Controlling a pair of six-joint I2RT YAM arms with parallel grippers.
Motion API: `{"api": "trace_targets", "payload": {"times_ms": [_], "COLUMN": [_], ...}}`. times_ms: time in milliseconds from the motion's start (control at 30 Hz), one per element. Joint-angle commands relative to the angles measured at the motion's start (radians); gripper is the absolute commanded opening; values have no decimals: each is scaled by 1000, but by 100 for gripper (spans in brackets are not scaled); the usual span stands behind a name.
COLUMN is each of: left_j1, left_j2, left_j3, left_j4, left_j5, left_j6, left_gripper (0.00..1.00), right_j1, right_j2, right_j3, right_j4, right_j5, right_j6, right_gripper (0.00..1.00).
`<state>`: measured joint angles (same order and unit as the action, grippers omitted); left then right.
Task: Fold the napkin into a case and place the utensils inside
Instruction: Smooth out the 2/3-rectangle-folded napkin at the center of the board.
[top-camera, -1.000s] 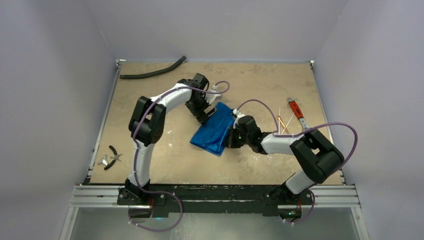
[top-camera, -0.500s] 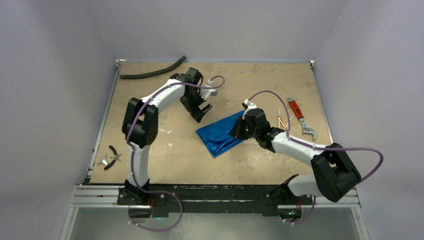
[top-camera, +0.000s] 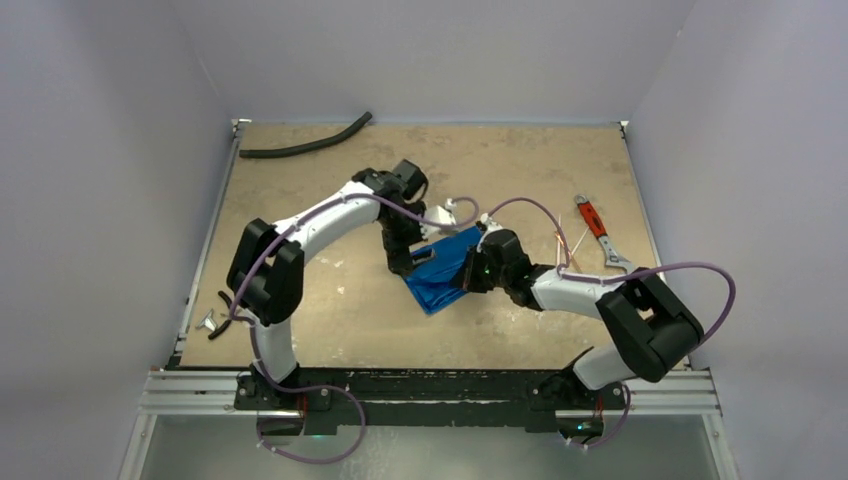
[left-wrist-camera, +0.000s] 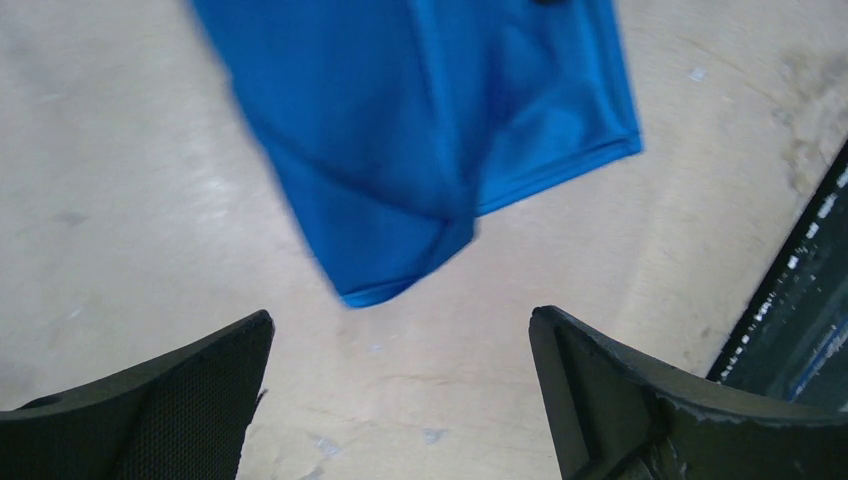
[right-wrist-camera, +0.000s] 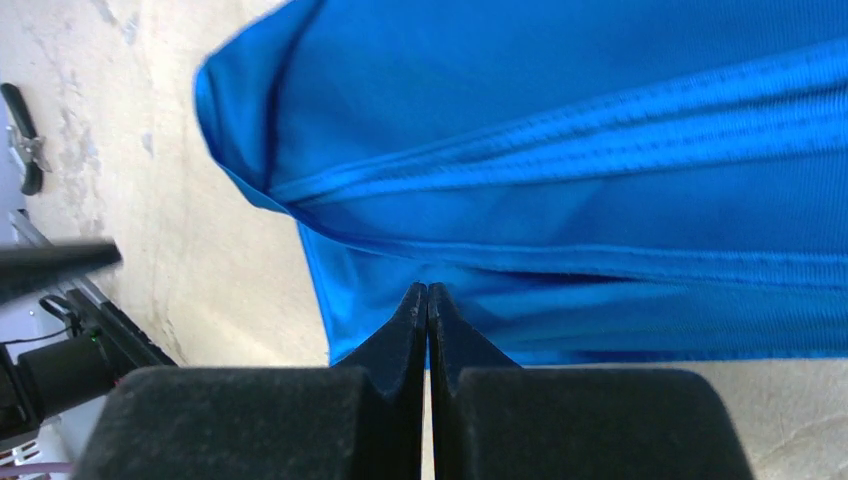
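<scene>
The blue napkin (top-camera: 445, 275) lies folded and wrinkled on the tan table (top-camera: 330, 310) near the middle. My right gripper (top-camera: 470, 272) is at its right edge, jaws shut on the napkin (right-wrist-camera: 600, 150), with the fingertips (right-wrist-camera: 427, 290) pinching a hem. My left gripper (top-camera: 400, 262) hovers at the napkin's left side, open and holding nothing. In the left wrist view the napkin (left-wrist-camera: 420, 130) has one corner pointing toward the gap of the left gripper (left-wrist-camera: 400, 318) but does not touch the fingers. The utensils (top-camera: 572, 243) lie thin and coppery to the right, partly crossed by a purple cable.
A red-handled wrench (top-camera: 597, 228) lies just right of the utensils. A black hose (top-camera: 305, 145) runs along the far left edge. Small pliers (top-camera: 210, 322) sit at the left rim, partly behind the left arm's elbow. A black rail (left-wrist-camera: 800, 290) bounds the table.
The left gripper swung from the far side down to the napkin's left edge. The right gripper drew back a little toward the near left, and the napkin shifted with it.
</scene>
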<state>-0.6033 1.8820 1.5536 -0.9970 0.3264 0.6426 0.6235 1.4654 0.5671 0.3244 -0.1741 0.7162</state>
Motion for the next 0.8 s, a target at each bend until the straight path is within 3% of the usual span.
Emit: {"api": "trace_targets", "payload": {"times_ms": [0,467,767], "left_j1": [-101,-122,-114], "left_j2": [-56,1,0], "left_j3": [-99,-167,-213], "left_j4": [58,225,301], "left_j5": [-33,-85,-148], "left_j6": [54,-121,-240], "left_gripper": [99,99,99], "right_j1": [2,2,-59], "right_j2": [-4,20,-36], "right_j3": [-46,-131,-9], "right_j4": [74,177,78], "right_j5": [-19,-55,-192], "right_j6": [42,74,19], "right_gripper": [0,0,1]}}
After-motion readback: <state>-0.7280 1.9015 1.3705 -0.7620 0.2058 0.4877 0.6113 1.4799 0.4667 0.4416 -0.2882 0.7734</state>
